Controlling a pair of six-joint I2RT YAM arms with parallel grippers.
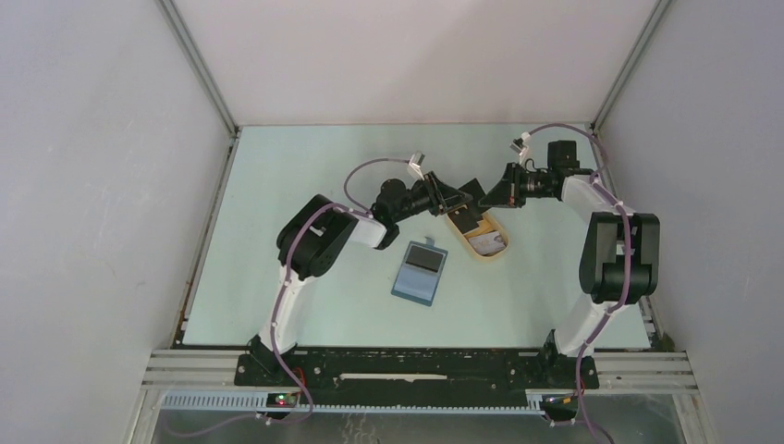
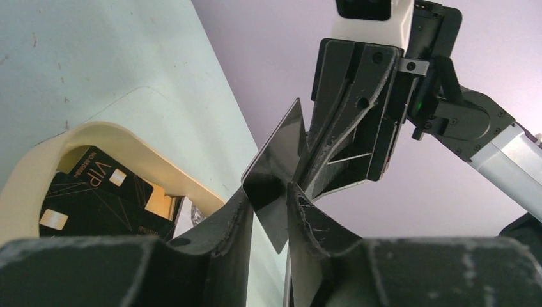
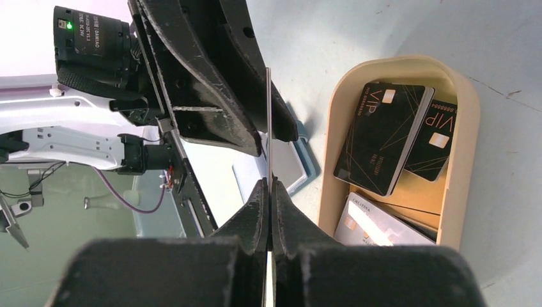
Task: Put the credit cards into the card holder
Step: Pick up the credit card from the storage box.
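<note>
The right gripper (image 3: 269,187) clamps a dark credit card (image 2: 281,147); the left gripper (image 2: 268,193), narrowly parted, straddles it, the card holder (image 1: 420,273) lying nearer the left arm.

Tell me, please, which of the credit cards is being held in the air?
The dark card, pinched edge-on between the fingers of the right gripper; the other cards shown lie flat in the beige tray.

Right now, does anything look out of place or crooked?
Only one thing: a dark card hangs in the air near the tray, on edge, pinched by the right gripper, with the left gripper open around it.
</note>
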